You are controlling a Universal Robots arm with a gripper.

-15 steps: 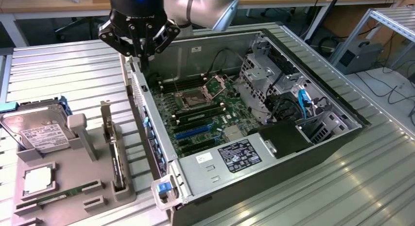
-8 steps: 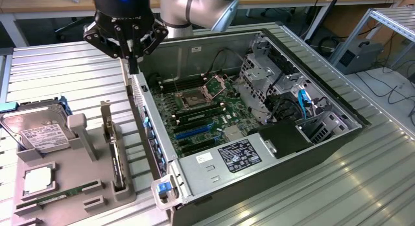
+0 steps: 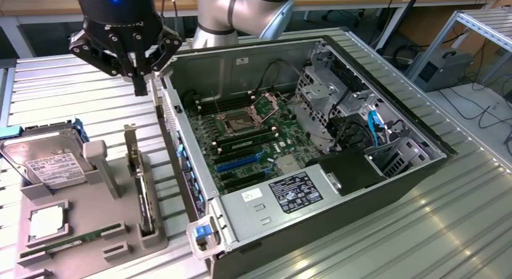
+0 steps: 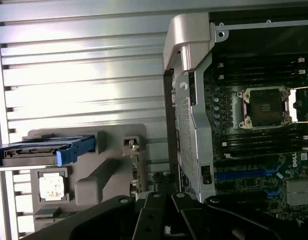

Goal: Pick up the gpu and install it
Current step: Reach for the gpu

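The gpu (image 3: pixel 142 192), a thin dark circuit card with a long pale silvery metal bracket at its far end, stands on edge in a slot of the grey moulded plastic holder tray (image 3: pixel 116 207). The tray is at the exterior view's left, just beside the left wall of the open grey metal computer case (image 3: pixel 264 57).

The black two-fingered pincer (image 3: pixel 142 87) hangs above and beyond the card's bracket end, apart from it and over the ribbed metal table (image 3: pixel 448 231). Its fingers are pressed together and hold nothing, so the card is untouched in its slot.

The main risk, as I judge it, is the fingers themselves. Pressed together they cannot straddle the card, and a descent like this would strike its top edge or the bracket, tipping the card or pushing the tray askew. The case wall so close beside the slot leaves little room for a spread finger on that side, so it could clip the sheet metal.

A grip taken off-centre on so thin a board could let it swing or bind as it leaves the slot.

Inside the case, the green motherboard (image 3: pixel 248 141) has narrow blue expansion slots (image 3: pixel 240 164). A tilted card would likely miss them, or its bracket would catch on the case wall.
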